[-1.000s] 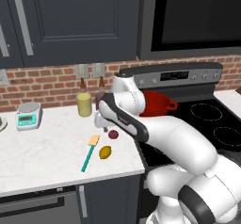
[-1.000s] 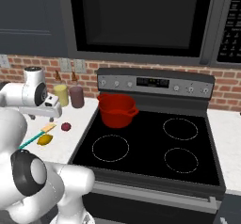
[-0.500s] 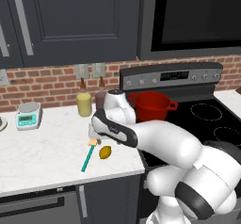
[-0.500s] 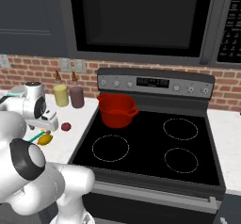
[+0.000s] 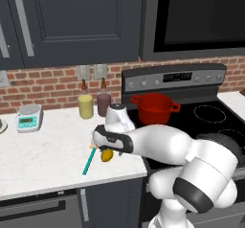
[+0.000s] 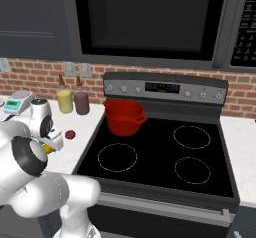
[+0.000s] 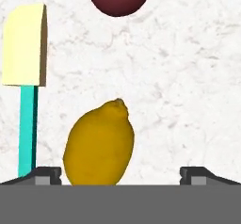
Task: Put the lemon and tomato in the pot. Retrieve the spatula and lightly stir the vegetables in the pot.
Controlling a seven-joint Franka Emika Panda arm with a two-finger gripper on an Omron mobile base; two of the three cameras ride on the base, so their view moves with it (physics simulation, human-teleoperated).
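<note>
- Left base view: one lemon (image 5: 107, 155) and one spatula (image 5: 89, 158) are seen on the counter (image 5: 43, 155); the one red pot (image 5: 152, 109) on the stove holds nothing yet.
- Right base view: one tomato (image 6: 70, 134) is left on the counter, well apart from the pot.
- Hand view: the hand (image 7: 120, 175) is held open around the lemon, not yet gripped; every step is judged undone.

We see a white marbled counter (image 5: 43, 150) beside a black stove (image 6: 160, 157). On the counter lie the lemon (image 7: 99, 145), the teal spatula (image 7: 26, 77) just beside it, and the tomato (image 6: 70, 134) nearby. A scale (image 5: 27, 117) and two bottles (image 6: 72, 102) stand near the brick wall. The red pot (image 6: 122, 117) sits on the stove.
</note>
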